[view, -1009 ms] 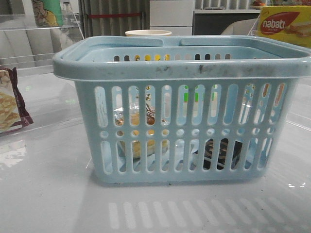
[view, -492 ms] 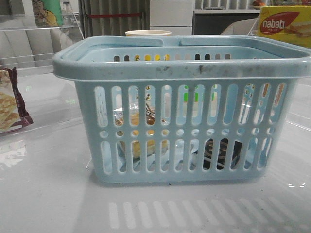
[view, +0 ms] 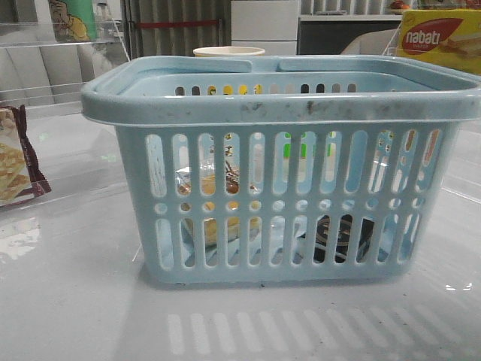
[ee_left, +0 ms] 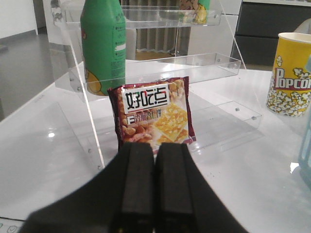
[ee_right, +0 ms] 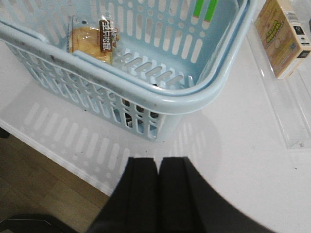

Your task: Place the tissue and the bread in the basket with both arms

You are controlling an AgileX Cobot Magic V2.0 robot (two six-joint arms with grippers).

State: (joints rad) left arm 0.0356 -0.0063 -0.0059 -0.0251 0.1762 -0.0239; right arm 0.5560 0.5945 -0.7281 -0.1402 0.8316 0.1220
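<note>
The light-blue basket (view: 285, 105) stands mid-table; it also shows in the right wrist view (ee_right: 194, 99). The bread (view: 214, 214) in its clear bag lies inside at the left, seen through the slots and from above in the right wrist view (ee_right: 90, 41). The dark tissue packet (view: 342, 237) lies inside at the right, behind the slots; the right wrist view shows only a dark patch of it (ee_right: 133, 114). My left gripper (ee_left: 155, 150) is shut and empty, facing the snack bag. My right gripper (ee_right: 158, 162) is shut and empty, outside the basket near the table's front edge.
A maroon-edged snack bag (ee_left: 153, 114) leans by a clear acrylic shelf (ee_left: 160, 65) holding a green bottle (ee_left: 103, 43). A popcorn cup (ee_left: 290, 73) stands behind the basket. A yellow nabati box (view: 440, 37) sits at the back right. A tan box (ee_right: 282, 36) lies right of the basket.
</note>
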